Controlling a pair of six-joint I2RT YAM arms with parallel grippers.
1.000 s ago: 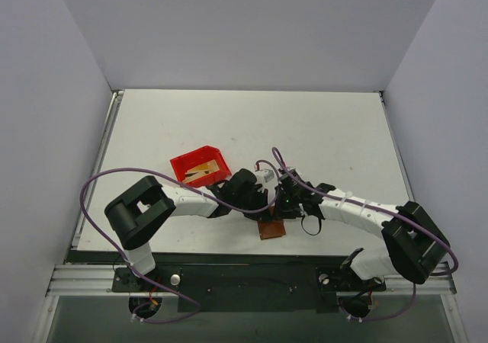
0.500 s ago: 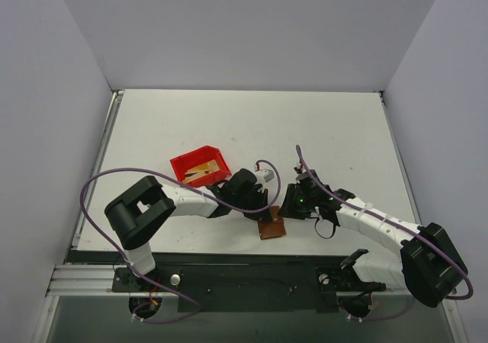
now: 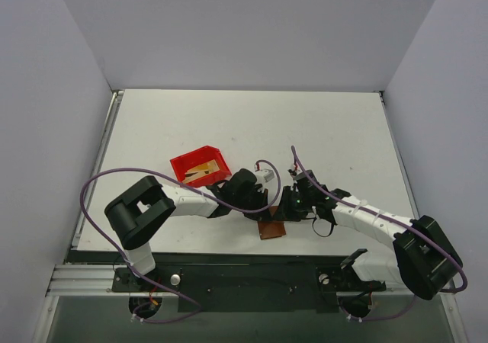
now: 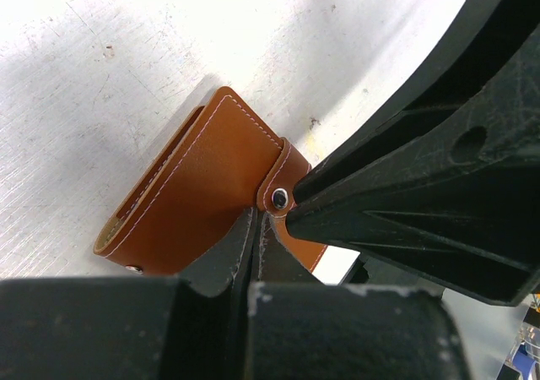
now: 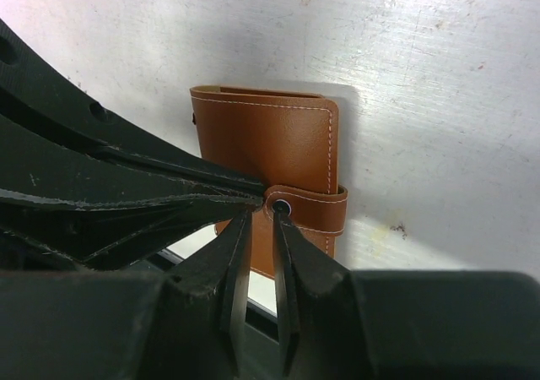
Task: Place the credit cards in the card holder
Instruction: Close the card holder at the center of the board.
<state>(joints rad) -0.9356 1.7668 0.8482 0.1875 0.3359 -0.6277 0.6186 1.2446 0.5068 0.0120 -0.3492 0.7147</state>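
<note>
The closed brown card holder (image 5: 270, 152) is lying at the table's (image 3: 343, 129) near edge, the clenched left gripper (image 4: 257, 221) seemingly bracing it, the right gripper (image 5: 260, 221) nosing its snap tab (image 5: 310, 208), jaws barely parted, grip unclear; unsnapping likely comes next, credit cards (image 3: 203, 169) waiting in the red bin (image 3: 181, 163).

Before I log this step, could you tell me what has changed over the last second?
The right tool drew back to its right, away from the card holder, then came partway in again; its tips now sit at the snap tab. The left tool, the card holder and the red bin with the credit cards did not move.
</note>
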